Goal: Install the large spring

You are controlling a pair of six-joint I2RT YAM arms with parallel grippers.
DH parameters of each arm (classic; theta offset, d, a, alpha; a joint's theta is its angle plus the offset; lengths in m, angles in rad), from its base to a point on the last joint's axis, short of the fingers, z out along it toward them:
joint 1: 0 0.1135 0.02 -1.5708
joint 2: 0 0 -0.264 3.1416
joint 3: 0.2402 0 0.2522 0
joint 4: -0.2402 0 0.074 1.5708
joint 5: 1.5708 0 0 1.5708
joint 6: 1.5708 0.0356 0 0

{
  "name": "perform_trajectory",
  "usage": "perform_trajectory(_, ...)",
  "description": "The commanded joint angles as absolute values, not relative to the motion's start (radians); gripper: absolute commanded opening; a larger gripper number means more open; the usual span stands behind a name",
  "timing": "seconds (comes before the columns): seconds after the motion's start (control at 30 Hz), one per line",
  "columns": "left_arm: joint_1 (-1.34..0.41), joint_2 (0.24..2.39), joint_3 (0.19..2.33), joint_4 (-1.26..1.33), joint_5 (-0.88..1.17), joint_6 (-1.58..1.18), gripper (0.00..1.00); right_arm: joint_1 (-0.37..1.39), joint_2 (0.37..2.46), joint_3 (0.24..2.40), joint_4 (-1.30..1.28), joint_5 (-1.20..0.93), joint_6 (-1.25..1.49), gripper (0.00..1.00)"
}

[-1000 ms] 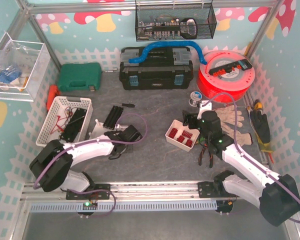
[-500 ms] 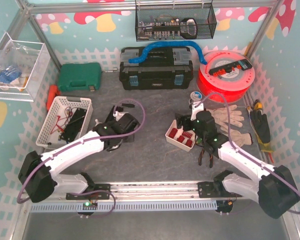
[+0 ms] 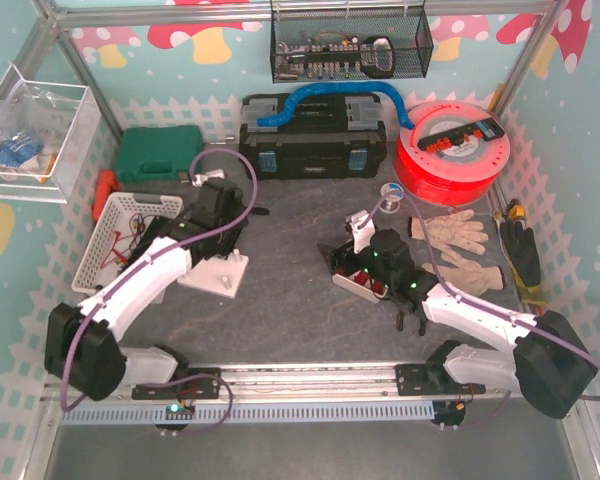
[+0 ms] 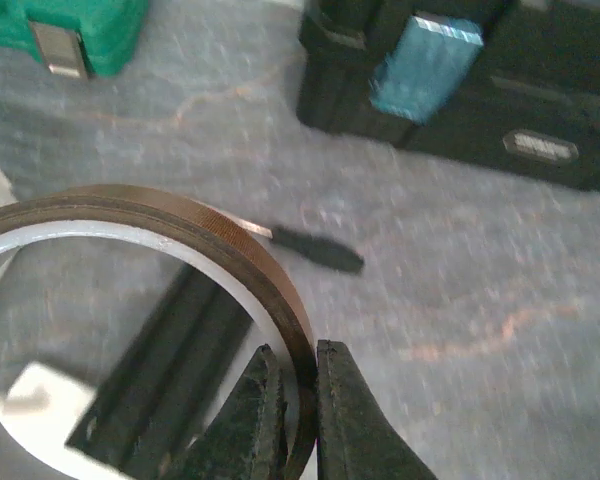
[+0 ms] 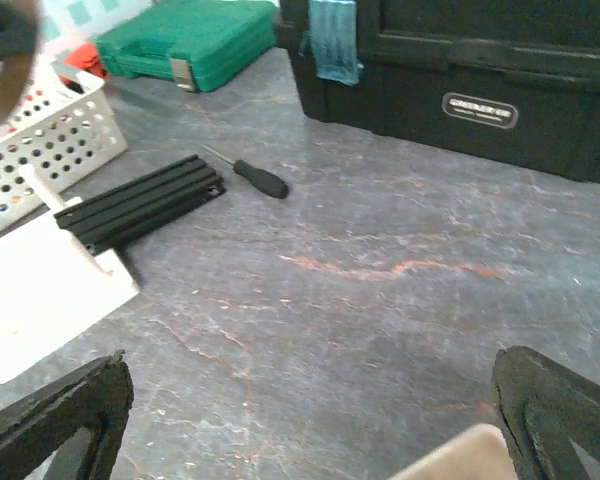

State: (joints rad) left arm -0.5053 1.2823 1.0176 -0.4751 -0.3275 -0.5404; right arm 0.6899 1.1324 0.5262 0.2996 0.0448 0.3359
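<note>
Surface: grey stone-look tabletop (image 3: 300, 325), fenced by a pale picket-print wall; I'm reading it front to back.
Pliers: black-handled pliers (image 3: 408, 319) on the table, mostly covered by the right arm.
Right gripper: right gripper (image 5: 310, 400) sits high over the table right of centre, jaws spread wide with nothing between them; only the two black fingertips show at the edges of my wrist view.
Task thing: red coil springs (image 3: 372, 286) lie in a small white open tray (image 3: 346, 283) under the right wrist, partly hidden by the arm; I can't tell which one is the large one.
Fixture: flat white plastic plate (image 3: 220, 272) lies on the table left of centre, and the left arm crosses beside it.
Left gripper: left gripper (image 4: 292, 352) has its jaws narrow, pinching the wall of a ring-shaped brown tape roll (image 4: 225, 222), one finger inside the ring and one outside; the roll is up off the table.
Rails: black slotted metal rails (image 5: 140, 203) lie flat beside the plate; I see them through the roll in the left wrist view.
Screwdriver: small black-handled screwdriver (image 5: 258, 180) just beyond the rails, apart from them.
Basket: white perforated plastic basket (image 3: 130, 240) at left, wires inside.
Gloves: pair of beige work gloves (image 3: 455, 242) at right.
Back row: green plastic case (image 3: 158, 155), black toolbox with blue latches (image 3: 312, 140), red filament spool (image 3: 452, 150), left to right against the wall.
</note>
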Motion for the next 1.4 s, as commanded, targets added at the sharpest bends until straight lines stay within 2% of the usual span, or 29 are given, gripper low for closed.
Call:
perform_trajectory(0.0, -0.390, 1.389, 1.051, -0.228, -0.267, -0.465, 0.00, 0.718, 1.137, 0.518, 0.376, 0.036, 0.299, 0.97)
perform_trajectory(0.13, -0.294, 1.526, 1.089, -0.132, -0.223, -0.454, 0.00, 0.723, 1.131, 0.510, 0.380, 0.075, 0.296, 0.97)
perform_trajectory(0.47, -0.226, 1.937, 1.367, -0.106, -0.241, -0.397, 0.00, 0.734, 1.164, 0.520, 0.372, 0.112, 0.285, 0.97)
perform_trajectory(0.73, -0.157, 2.096, 1.486, -0.110, -0.201, -0.389, 0.04, 0.738, 1.173, 0.522, 0.365, 0.157, 0.279, 0.97)
perform_trajectory(0.87, -0.143, 2.133, 1.533, -0.129, -0.185, -0.370, 0.19, 0.738, 1.173, 0.521, 0.364, 0.172, 0.281, 0.97)
perform_trajectory(1.03, -0.142, 2.080, 1.505, -0.160, -0.183, -0.378, 0.45, 0.738, 1.179, 0.522, 0.359, 0.196, 0.285, 0.98)
perform_trajectory(1.13, -0.146, 2.001, 1.450, -0.191, -0.186, -0.399, 0.55, 0.738, 1.182, 0.522, 0.360, 0.199, 0.292, 0.98)
perform_trajectory(1.37, -0.191, 1.775, 1.254, -0.245, -0.041, -0.380, 0.68, 0.738, 1.159, 0.523, 0.385, 0.081, 0.277, 0.99)
